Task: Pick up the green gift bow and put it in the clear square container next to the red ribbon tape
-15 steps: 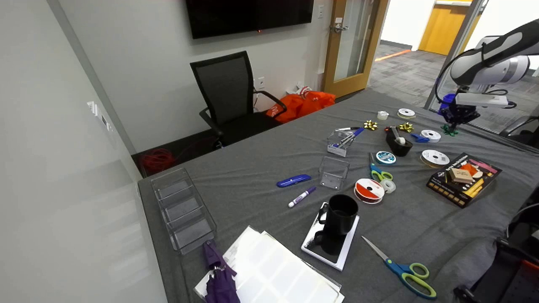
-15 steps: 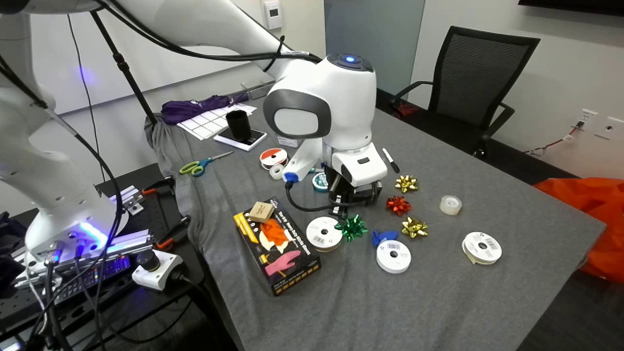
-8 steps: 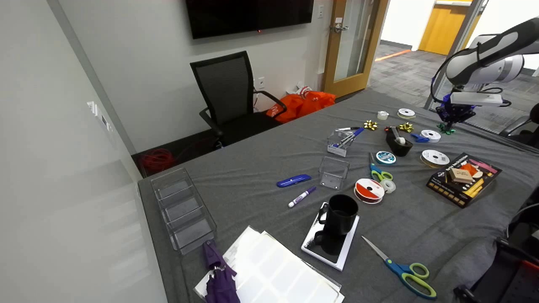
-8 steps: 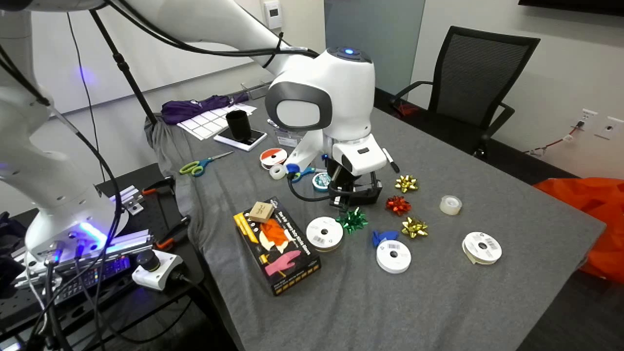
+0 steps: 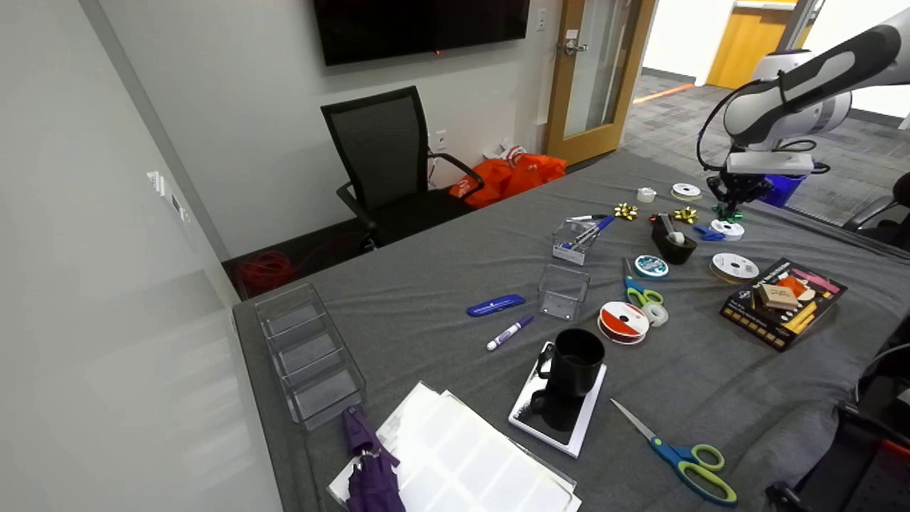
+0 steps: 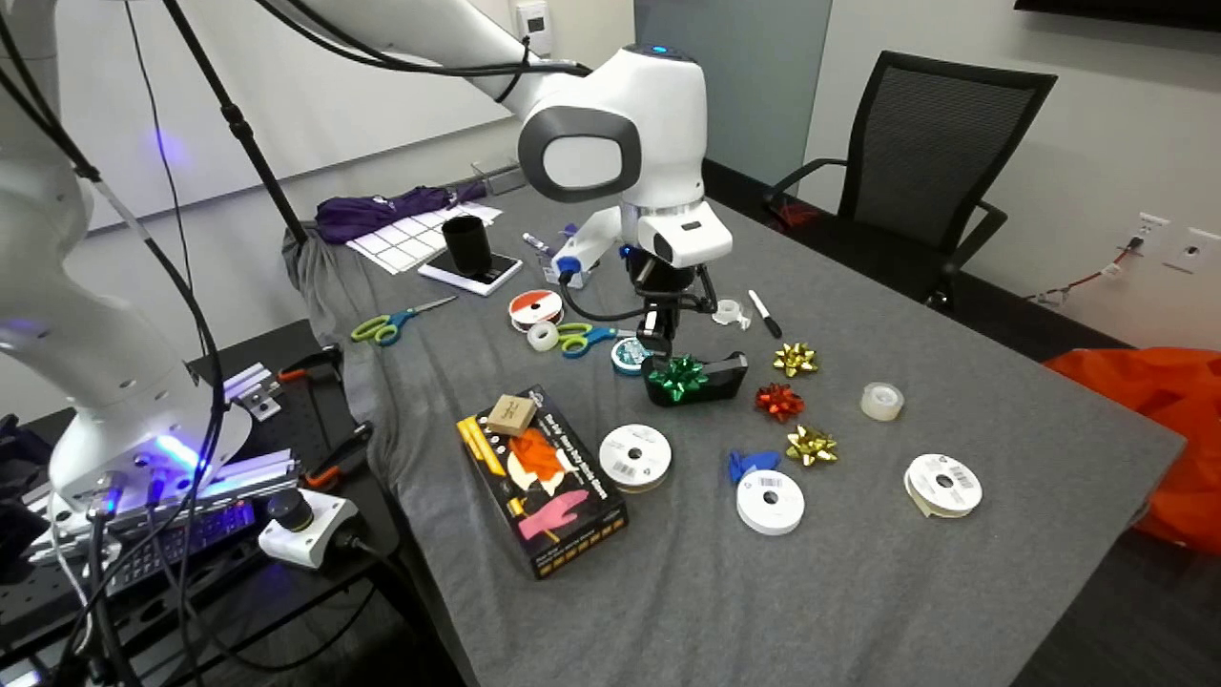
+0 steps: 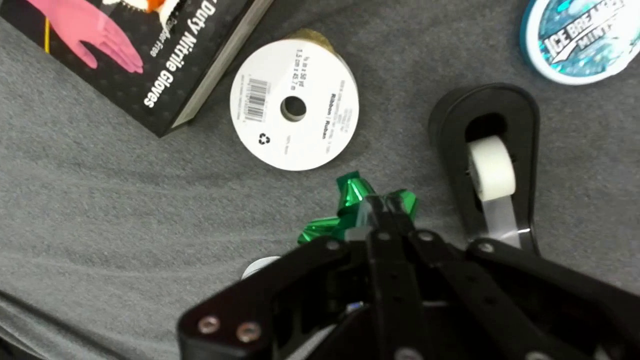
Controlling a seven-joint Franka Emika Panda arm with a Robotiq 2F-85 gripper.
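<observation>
The green gift bow [image 6: 679, 378] is a shiny looped rosette. My gripper [image 7: 384, 200] is shut on it, with green loops [image 7: 354, 192] sticking out around the fingertips in the wrist view. The bow hangs above the table in front of the black tape dispenser in an exterior view. It also shows under the gripper in an exterior view [image 5: 726, 213]. The clear square container [image 5: 564, 290] stands on the table and looks empty. The red ribbon tape [image 5: 623, 322] lies beside it, and also shows in an exterior view [image 6: 535, 308]. The gripper is well away from both.
The tape dispenser [image 7: 527, 150], a white ribbon spool [image 7: 320, 125] and the glove box [image 7: 195, 70] lie below the gripper. A mint tin [image 5: 651, 267], green-handled scissors [image 5: 643, 295], a clear pen holder [image 5: 569, 254] and a black mug [image 5: 577, 363] surround the container area.
The gripper has risen off the table with the green bow in it. It has moved from beside the white spool towards the tape dispenser.
</observation>
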